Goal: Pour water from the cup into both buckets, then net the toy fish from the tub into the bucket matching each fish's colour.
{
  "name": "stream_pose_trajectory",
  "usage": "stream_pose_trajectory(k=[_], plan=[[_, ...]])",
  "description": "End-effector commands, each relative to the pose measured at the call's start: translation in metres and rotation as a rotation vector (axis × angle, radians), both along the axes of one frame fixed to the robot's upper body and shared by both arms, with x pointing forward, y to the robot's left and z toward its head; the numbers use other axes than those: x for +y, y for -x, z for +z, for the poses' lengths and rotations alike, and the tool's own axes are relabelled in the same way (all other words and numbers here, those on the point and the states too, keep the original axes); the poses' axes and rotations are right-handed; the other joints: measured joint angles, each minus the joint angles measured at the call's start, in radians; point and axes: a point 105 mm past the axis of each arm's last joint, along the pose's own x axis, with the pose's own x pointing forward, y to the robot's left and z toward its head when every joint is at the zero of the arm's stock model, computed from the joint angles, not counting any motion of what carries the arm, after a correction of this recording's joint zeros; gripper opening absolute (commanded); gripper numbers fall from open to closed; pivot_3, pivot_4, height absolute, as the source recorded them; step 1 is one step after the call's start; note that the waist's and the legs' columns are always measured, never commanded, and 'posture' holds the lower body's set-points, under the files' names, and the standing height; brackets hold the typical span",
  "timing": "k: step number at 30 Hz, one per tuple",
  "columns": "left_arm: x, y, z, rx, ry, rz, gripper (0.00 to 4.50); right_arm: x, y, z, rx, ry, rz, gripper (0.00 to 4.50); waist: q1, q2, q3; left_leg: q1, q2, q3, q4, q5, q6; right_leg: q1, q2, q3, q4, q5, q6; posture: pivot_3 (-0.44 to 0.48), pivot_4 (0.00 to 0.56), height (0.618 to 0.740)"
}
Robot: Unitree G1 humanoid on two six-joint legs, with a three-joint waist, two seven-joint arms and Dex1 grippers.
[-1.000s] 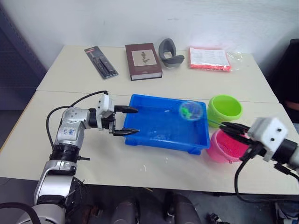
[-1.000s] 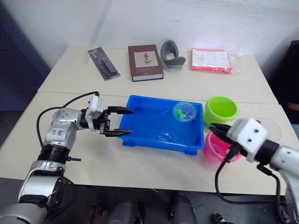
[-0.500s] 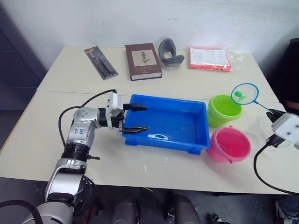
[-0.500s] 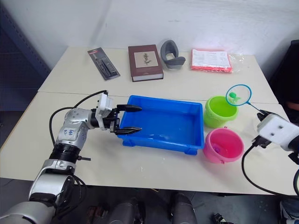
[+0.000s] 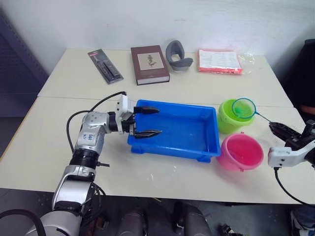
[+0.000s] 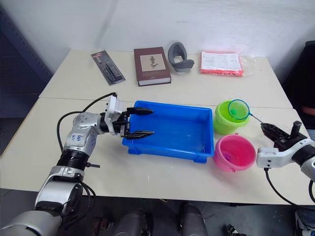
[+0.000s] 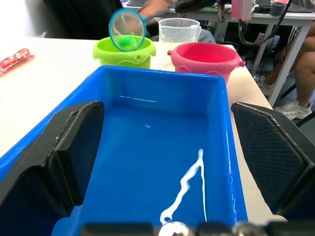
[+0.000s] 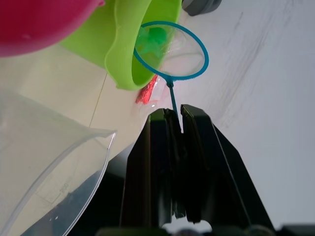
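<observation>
Blue tub (image 5: 182, 130) is seen at centre of the left eye view, its left rim straddled by the open left gripper (image 5: 146, 122), now further in than before. The net (image 5: 243, 108) has been lowered onto the green bucket (image 5: 231, 118) at right. In the left wrist view a green fish (image 7: 129, 41) lies in the mesh. In the right wrist view the right gripper (image 8: 176, 129) is clamped on the net handle.
</observation>
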Motion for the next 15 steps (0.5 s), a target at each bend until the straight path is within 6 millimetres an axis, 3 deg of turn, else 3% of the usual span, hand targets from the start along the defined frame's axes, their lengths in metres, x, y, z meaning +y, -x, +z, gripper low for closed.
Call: stream_pose_trajectory(k=[1, 4, 8, 10, 13, 15], plan=[[-0.005, 0.0, 0.011, -0.038, 0.041, -0.012, 4.47, -0.006, -0.002, 0.022, -0.076, 0.059, -0.011, 0.0, -0.001, 0.0, 0.0, 0.0, 0.0, 0.0, 0.0, 0.0, 0.0, 0.0, 0.0, 0.0, 0.0, 0.0, 0.0, 0.0, 0.15, 0.74], [-0.006, 0.001, 0.011, -0.036, 0.049, -0.008, 4.47, -0.014, -0.003, 0.039, -0.131, 0.072, -0.039, 0.0, -0.001, 0.0, 0.0, 0.0, 0.0, 0.0, 0.0, 0.0, 0.0, 0.0, 0.0, 0.0, 0.0, 0.0, 0.0, 0.0, 0.15, 0.74], [-0.009, 0.002, 0.009, -0.029, 0.051, -0.019, 4.47, -0.009, -0.003, 0.022, -0.059, 0.079, -0.001, 0.0, -0.003, 0.0, 0.0, 0.0, 0.001, 0.0, -0.001, 0.0, 0.0, 0.0, 0.001, 0.0, 0.0, 0.0, 0.0, 0.0, 0.15, 0.74], [-0.011, 0.001, 0.011, -0.034, 0.056, -0.018, 4.47, -0.012, -0.004, 0.026, -0.082, 0.081, -0.015, 0.0, -0.002, 0.0, 0.0, 0.0, 0.001, 0.0, -0.001, 0.0, 0.0, 0.0, 0.001, 0.0, 0.0, 0.0, 0.0, 0.0, 0.15, 0.74], [-0.011, 0.0, 0.012, -0.035, 0.063, -0.016, 4.47, 0.011, -0.004, 0.023, -0.054, 0.12, 0.081, 0.0, -0.003, 0.0, 0.0, 0.0, 0.001, 0.0, -0.001, 0.0, 0.0, 0.0, 0.001, 0.0, 0.0, 0.0, 0.0, 0.0, 0.15, 0.74], [-0.01, 0.0, 0.012, -0.034, 0.06, -0.011, 4.47, 0.012, -0.006, 0.035, -0.093, 0.115, 0.066, 0.0, -0.003, 0.0, 0.0, 0.0, 0.001, 0.0, -0.001, 0.0, 0.0, 0.0, 0.001, 0.0, 0.0, 0.0, 0.0, 0.0, 0.15, 0.74]])
